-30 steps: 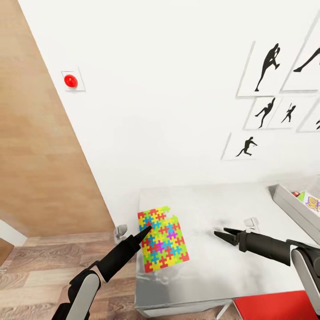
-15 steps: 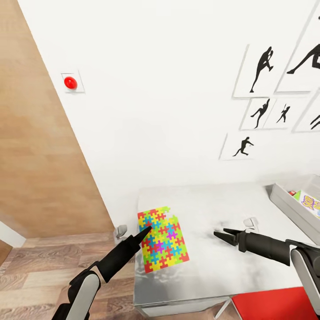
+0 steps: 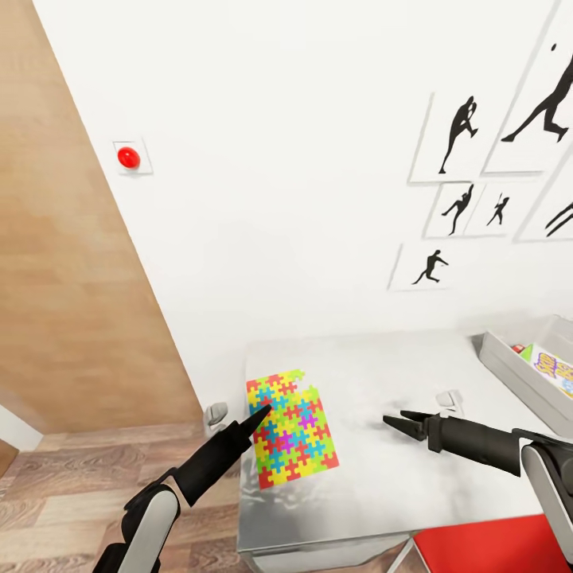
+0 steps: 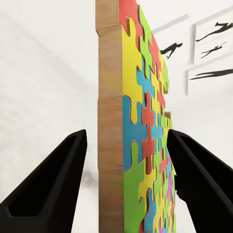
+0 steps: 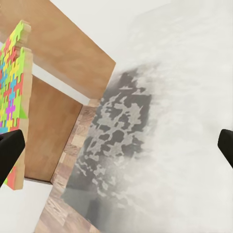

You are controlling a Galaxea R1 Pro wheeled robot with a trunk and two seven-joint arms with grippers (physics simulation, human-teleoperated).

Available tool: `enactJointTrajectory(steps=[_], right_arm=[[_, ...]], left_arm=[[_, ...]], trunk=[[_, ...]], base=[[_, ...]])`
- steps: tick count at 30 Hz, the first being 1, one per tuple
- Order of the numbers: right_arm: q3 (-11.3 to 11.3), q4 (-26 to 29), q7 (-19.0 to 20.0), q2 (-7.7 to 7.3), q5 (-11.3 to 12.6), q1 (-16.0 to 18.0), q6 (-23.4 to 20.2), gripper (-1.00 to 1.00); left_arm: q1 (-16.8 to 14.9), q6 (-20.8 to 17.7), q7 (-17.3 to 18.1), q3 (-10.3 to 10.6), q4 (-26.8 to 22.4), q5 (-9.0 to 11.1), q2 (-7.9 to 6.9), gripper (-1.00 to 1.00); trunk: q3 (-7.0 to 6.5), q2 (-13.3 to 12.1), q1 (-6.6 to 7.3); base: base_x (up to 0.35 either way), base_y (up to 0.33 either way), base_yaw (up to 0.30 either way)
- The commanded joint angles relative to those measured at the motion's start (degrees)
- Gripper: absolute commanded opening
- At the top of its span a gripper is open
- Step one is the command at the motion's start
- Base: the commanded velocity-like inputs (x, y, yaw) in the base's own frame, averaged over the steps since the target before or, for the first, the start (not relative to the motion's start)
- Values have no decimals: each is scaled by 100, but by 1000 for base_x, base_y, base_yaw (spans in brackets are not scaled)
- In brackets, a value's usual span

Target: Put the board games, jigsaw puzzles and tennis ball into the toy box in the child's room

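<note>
Left gripper (image 4: pixel 125 160) holds jigsaw puzzle (image 4: pixel 145 126).

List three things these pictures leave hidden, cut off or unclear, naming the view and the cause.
1. Head view: the toy box and the board game inside are cut off by the picture's edge.
2. Head view: the left claw tips overlap the puzzle; contact point unclear.
3. Right wrist view: claw fingers mostly cropped.

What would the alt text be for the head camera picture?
A colourful jigsaw puzzle is held above a pale table, with the left gripper at its near-left edge and the open right gripper hovering beside it. A grey toy box sits at the right edge, below black sports silhouettes on a white wall.
</note>
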State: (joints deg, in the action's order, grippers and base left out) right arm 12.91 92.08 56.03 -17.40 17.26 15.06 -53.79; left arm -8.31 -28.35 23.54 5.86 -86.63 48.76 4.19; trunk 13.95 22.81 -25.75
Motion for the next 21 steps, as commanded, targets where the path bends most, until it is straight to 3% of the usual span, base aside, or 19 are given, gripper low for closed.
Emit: enactJointTrajectory(steps=[1,9,21], right_arm=[[3,1,20,-1,-3,5,-25,100],[-14,1,30,-10,9,14,-85,100],[-66,3,70,-35,16,98,-621,100]], left_arm=[[-4,-48,-7,-6,-3,46,3,-100],[-4,-48,10,-10,-3,46,3,-100],[40,-4,63,-36,31,50,-89,-100]], trunk=[[1,10,-3],[-74,10,-3],[-187,10,-3]], base=[[-1,0,-9],[0,0,-5],[0,0,0]])
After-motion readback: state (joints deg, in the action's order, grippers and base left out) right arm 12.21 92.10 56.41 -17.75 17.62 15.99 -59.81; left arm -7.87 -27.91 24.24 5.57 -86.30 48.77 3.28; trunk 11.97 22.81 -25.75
